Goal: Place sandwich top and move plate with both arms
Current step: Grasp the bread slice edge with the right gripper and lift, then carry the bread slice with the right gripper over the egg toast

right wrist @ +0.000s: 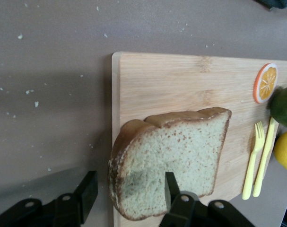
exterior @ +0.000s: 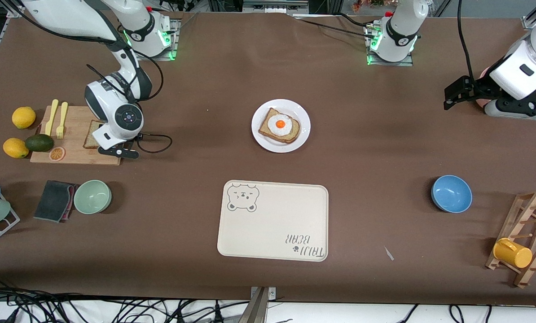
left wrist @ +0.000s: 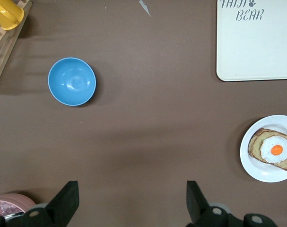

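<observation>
The sandwich top point(right wrist: 171, 156), a plain brown bread slice, lies on the wooden cutting board point(exterior: 72, 152) at the right arm's end of the table; it also shows in the front view point(exterior: 91, 137). My right gripper point(right wrist: 130, 182) is open low over it, its fingers straddling the slice's rounded end, one finger over the bread and one off the board's edge; it also shows in the front view point(exterior: 117, 151). The white plate point(exterior: 302, 137) with the egg-topped bread point(exterior: 279, 126) sits mid-table. My left gripper point(left wrist: 132, 189) is open and empty, waiting over the left arm's end of the table point(exterior: 452, 96).
Two lemons point(exterior: 23, 117), an avocado point(exterior: 39, 142), yellow cutlery point(exterior: 57, 117) and an orange slice point(exterior: 57, 154) lie on or beside the board. The beige bear tray point(exterior: 272, 224), green bowl point(exterior: 92, 196), grey cloth point(exterior: 54, 199), blue bowl point(exterior: 451, 194) and rack with yellow mug point(exterior: 512, 253) lie nearer the camera.
</observation>
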You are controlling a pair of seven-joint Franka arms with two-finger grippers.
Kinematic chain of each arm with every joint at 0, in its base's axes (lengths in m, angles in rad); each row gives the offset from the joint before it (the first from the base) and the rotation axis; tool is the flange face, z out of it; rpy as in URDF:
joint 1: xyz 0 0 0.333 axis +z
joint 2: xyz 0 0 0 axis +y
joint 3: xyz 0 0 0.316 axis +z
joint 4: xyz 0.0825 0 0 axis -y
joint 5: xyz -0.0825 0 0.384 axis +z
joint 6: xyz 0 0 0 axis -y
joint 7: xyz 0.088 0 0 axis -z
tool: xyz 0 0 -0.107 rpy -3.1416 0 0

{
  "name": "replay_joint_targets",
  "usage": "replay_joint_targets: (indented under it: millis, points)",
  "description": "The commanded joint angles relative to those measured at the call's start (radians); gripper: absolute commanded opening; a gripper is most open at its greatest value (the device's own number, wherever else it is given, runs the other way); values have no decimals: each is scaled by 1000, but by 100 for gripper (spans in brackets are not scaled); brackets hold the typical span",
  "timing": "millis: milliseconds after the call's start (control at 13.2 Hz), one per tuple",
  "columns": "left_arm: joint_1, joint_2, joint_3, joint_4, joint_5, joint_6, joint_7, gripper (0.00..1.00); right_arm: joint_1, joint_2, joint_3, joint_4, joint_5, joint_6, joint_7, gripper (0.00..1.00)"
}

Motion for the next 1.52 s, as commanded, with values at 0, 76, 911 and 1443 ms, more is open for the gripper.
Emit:
replay_joint_targets:
  millis: [0,76,911,1443]
  points:
    - [7,7,-2,18,-13,-13,5,100,-23,41,6,30,-20,18,14,61]
    - [8,7,-2,18,-13,-15,7,100,-25,42,6,31,-18,17,12,56]
    - [1,7,-2,20,-13,-13,2,100,-19,42,12,83,-12,-44,62,2]
    - [4,7,-2,20,-13,-13,5,100,-16,35,166,272,159,-348,43,0]
